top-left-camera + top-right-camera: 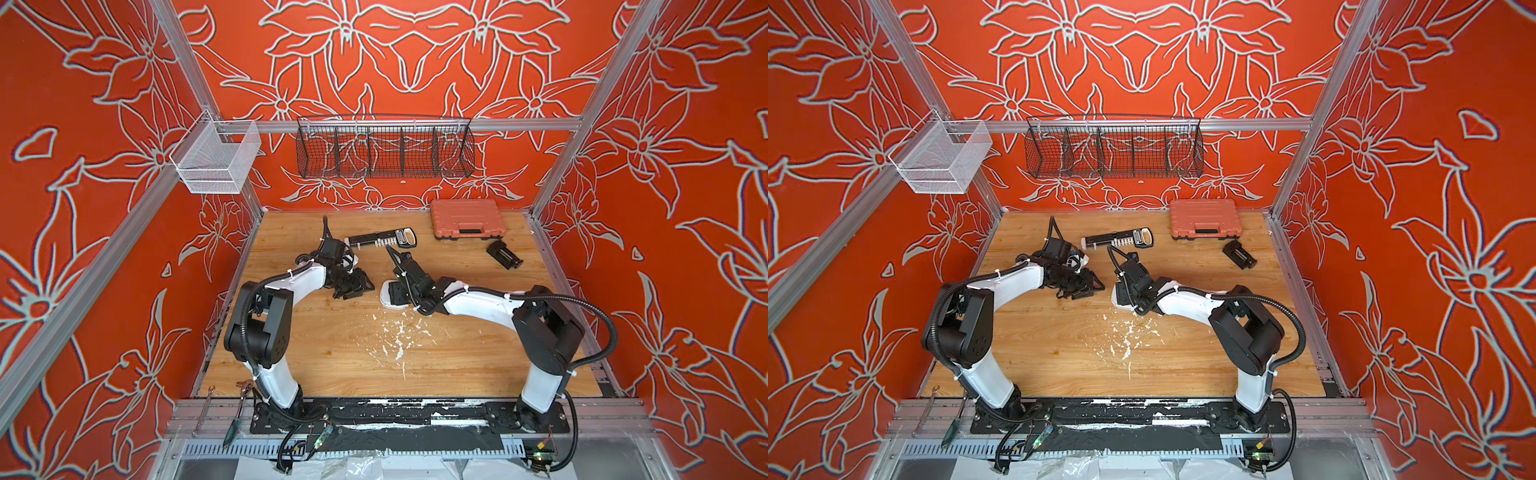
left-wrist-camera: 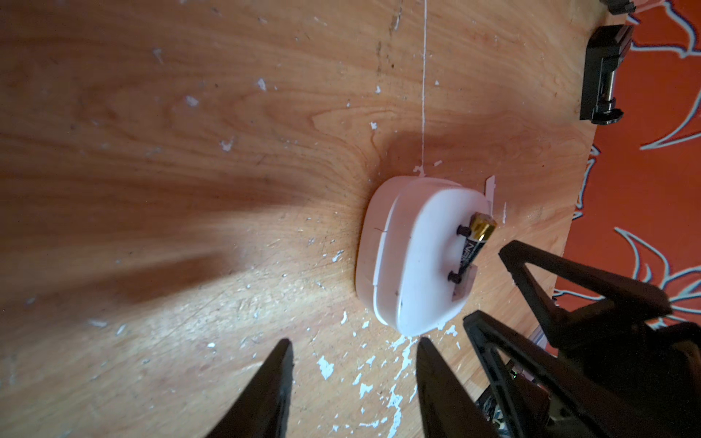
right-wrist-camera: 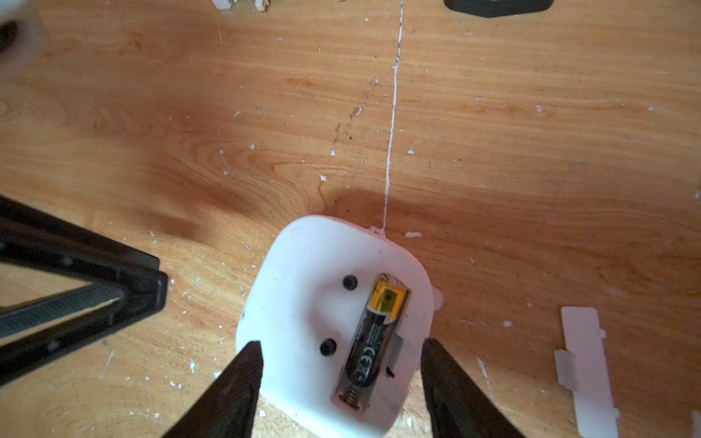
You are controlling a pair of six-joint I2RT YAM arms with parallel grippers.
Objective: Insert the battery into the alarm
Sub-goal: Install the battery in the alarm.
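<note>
battery (image 3: pixel 375 333) lay in the slot of the alarm (image 1: pixel 386 300), mid-frame in a top view; gold end looked proud. right gripper (image 3: pixel 340 342) and left gripper (image 2: pixel 353 341) stood wide, empty. judged: press gold end down squarely.

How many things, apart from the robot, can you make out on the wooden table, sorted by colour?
White: 2, alarm, loose cover
Orange: 1, case
Black: 1, ribbed block
Black and gold: 1, battery
Black-and-white: 1, flat tool
Total: 6
</note>
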